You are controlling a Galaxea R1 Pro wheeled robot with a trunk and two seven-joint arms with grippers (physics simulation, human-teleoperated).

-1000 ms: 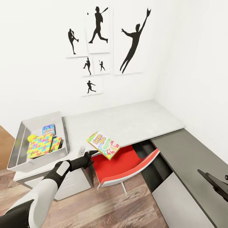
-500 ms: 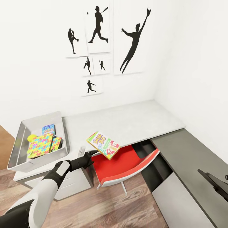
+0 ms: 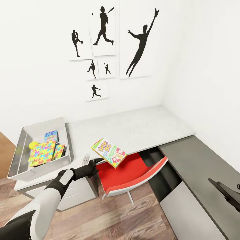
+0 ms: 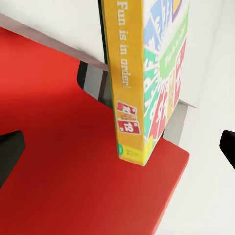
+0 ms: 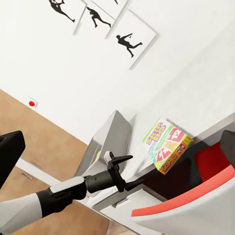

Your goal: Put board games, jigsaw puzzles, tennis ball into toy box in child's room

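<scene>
The Skip-Bo board game [image 3: 109, 152] hangs tilted over the front edge of the bench [image 3: 140, 128], above the red chair [image 3: 128, 173]. The left gripper [image 3: 94, 160] sits just beside its near corner. In the left wrist view its jaws stand wide apart on either side of the box, not touching it. The right gripper [image 3: 226, 193] idles, jaws apart. The jigsaw puzzles [image 3: 41, 152], tennis ball [image 3: 33, 145] and a blue board game [image 3: 51, 136] lie in the toy box [image 3: 43, 168]. The step in hand looks like grasping this game; next, close on it and carry it left into the box.

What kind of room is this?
Probably a child's bedroom or playroom. Black baseball-player silhouette pictures hang on the white wall, a light grey toy bin on the grey L-shaped desk holds bright puzzles, and a red chair is tucked under it.
</scene>
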